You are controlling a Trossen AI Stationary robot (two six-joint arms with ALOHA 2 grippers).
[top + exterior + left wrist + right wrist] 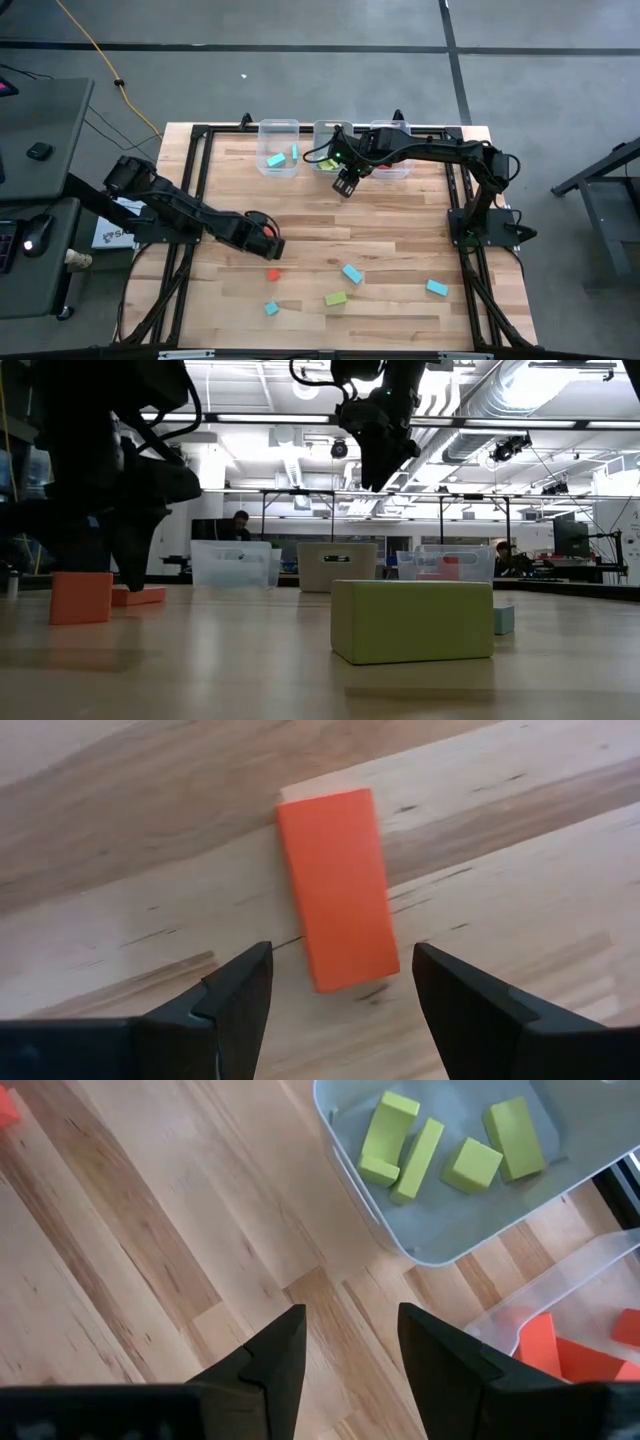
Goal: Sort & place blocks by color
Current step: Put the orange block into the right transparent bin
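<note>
Three bins line the table's far edge: blue blocks [276,159] in the left bin [278,129], green blocks [440,1146] in the middle bin [345,1125], red-orange in the right bin [392,128]. The left gripper [340,985], jaws apart, straddles a red-orange bar [336,885] lying on the wood; the right gripper [350,1345], jaws apart and empty, hangs near the middle bin.

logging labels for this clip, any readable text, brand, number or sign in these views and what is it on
Partly readable: "SA", cut off by the left arm, on a white sheet beside the table's left edge, high view.
Too blurred to read: anything in the room behind, low view.
None: on the blocks, bins, table or grippers.
</note>
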